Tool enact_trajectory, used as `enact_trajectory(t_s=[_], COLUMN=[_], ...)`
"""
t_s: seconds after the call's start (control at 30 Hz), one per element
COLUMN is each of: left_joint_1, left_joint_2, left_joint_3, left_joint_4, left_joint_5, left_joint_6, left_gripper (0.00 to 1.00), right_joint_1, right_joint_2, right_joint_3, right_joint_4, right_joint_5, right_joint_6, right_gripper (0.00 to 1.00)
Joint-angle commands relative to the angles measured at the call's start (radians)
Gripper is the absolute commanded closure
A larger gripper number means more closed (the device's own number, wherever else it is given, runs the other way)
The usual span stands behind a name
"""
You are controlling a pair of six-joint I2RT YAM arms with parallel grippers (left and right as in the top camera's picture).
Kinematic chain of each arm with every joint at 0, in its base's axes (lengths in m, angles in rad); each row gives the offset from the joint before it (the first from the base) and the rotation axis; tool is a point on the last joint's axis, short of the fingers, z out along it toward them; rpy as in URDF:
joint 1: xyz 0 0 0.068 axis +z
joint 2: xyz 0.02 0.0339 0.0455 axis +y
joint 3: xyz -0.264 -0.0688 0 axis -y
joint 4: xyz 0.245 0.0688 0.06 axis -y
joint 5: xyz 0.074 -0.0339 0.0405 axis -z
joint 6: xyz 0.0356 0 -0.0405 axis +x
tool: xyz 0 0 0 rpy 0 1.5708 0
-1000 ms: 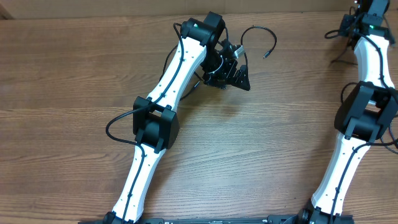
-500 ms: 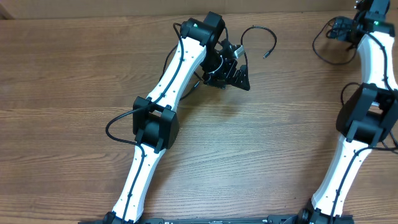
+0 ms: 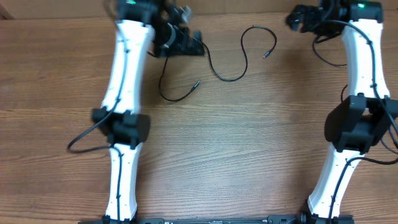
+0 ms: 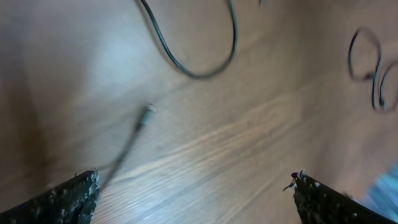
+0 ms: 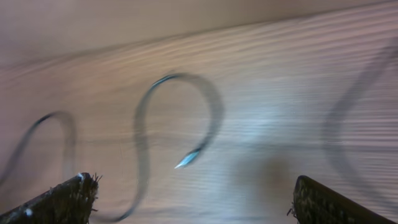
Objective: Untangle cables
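Note:
Black cables lie loose on the wooden table. One S-shaped cable (image 3: 235, 73) snakes across the back middle and ends in a plug (image 3: 266, 55). Its other end (image 3: 166, 94) curls below my left gripper (image 3: 198, 47), its plug (image 3: 196, 84) pointing right. A second thin strand (image 3: 328, 59) loops beside the right arm. My left gripper (image 4: 196, 178) is open over bare wood, with a cable plug (image 4: 147, 111) ahead of it. My right gripper (image 3: 292, 18) hovers open at the back right. In its wrist view the right gripper (image 5: 193, 181) is empty, with a curled cable end (image 5: 186, 160) just ahead.
The table's back edge (image 3: 62, 17) runs close behind both grippers. The left arm's elbow (image 3: 121, 127) and its own thick wire (image 3: 84, 138) sit at mid-left. The right arm's elbow (image 3: 357, 124) stands at the right side. A blurred coil (image 4: 372, 71) shows at the far right of the left wrist view.
The left arm swung from the table's middle to the back left, uncovering one spread cable. The right gripper opened, let go of its strand and moved left.

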Motion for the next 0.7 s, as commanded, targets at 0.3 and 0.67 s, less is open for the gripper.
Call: enact_trajectory(t_s=[0.3, 0.67], left_joint_1=[-0.009, 0.021], left_joint_2=[-0.364, -0.504], left_joint_3=[0.063, 0.045], left_joint_4=[-0.007, -0.007], left_joint_5=[-0.233, -0.329], left_joint_6=[-0.003, -0.004], left_gripper=[0.00, 0.00], right_joint_1=[0.349, 0.403], right_joint_2=[0.015, 0.086], right_joint_3=[-0.011, -0.106], right_joint_4=[-0.035, 0.008], right_joint_5=[0.144, 0.158], right_joint_6=[-0.102, -0.174], right_gripper=[0.00, 0.00])
